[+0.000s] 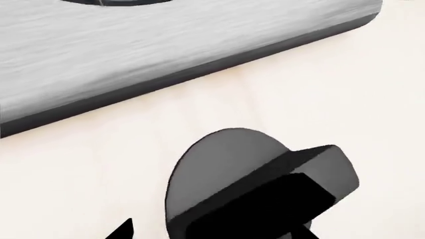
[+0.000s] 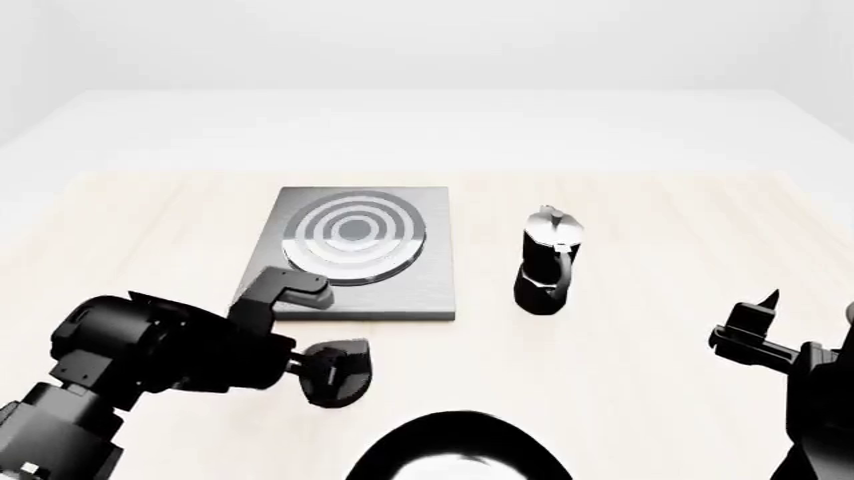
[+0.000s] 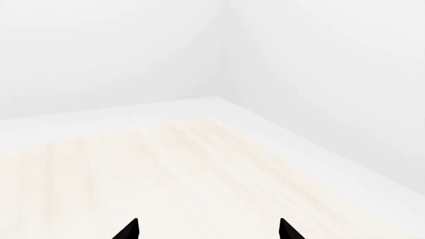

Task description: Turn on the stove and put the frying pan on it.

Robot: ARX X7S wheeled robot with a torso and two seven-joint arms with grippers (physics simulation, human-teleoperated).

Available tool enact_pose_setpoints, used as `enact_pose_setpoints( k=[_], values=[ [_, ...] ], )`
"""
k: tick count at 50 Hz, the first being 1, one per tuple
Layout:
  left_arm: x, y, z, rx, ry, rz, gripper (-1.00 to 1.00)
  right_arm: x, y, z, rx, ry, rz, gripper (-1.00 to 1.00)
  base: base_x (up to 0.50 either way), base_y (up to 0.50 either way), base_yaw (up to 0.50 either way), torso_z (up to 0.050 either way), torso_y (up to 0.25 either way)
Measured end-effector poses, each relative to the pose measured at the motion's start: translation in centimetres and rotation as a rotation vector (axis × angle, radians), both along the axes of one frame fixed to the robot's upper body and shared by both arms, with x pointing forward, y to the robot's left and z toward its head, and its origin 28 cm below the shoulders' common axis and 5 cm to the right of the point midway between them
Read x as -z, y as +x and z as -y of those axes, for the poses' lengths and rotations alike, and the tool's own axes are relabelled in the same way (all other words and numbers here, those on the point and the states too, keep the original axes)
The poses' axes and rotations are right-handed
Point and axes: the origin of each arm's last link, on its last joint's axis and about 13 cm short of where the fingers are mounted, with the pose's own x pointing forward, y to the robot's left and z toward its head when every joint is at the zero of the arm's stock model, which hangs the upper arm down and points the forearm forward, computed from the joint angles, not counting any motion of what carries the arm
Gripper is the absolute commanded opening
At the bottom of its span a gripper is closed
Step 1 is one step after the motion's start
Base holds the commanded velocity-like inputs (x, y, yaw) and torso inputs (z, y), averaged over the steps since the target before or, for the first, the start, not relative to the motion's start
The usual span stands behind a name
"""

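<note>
The stove [image 2: 400, 285] is a flat grey slab with a ringed burner [image 2: 354, 232]; its front edge shows in the left wrist view [image 1: 166, 50]. Its black round knob [image 1: 226, 164] sits on the table just in front of the slab, also in the head view [image 2: 340, 375]. My left gripper [image 1: 216, 233] is open, with its fingertips on either side of the knob's raised bar. The frying pan [image 2: 454, 455] lies at the near table edge, with its pale inside showing and its handle out of view. My right gripper [image 3: 207, 230] is open and empty above bare table at the right [image 2: 763, 325].
A black moka pot [image 2: 550, 262] with a silver lid stands upright to the right of the stove. My left arm [image 2: 160, 360] reaches in from the near left. The pale wooden table [image 2: 667, 220] ends at white walls behind and to the right.
</note>
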Motion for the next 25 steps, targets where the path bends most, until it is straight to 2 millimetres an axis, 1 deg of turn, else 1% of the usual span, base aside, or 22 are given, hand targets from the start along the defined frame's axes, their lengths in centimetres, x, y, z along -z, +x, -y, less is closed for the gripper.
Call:
enact_pose_setpoints(
  k=[5,9,25],
  values=[
    [0.0,0.4,0.6,0.016,-0.008,0.008,1.0,-0.1,0.0,0.0,0.0,0.0,0.002,1.0,0.0,0.0,0.0,0.0,0.0],
    [0.1,1.0,1.0,-0.005,-0.009,0.023,1.0,-0.1,-0.1,0.0,0.001,-0.001,0.002,1.0,0.0,0.0,0.0,0.0,0.0],
    [-0.7,3.9,2.2,-0.206,-0.023,0.108,1.0,-0.1,-0.1,0.0,-0.004,0.0,0.002,1.0,0.0,0.0,0.0,0.0,0.0]
  ],
)
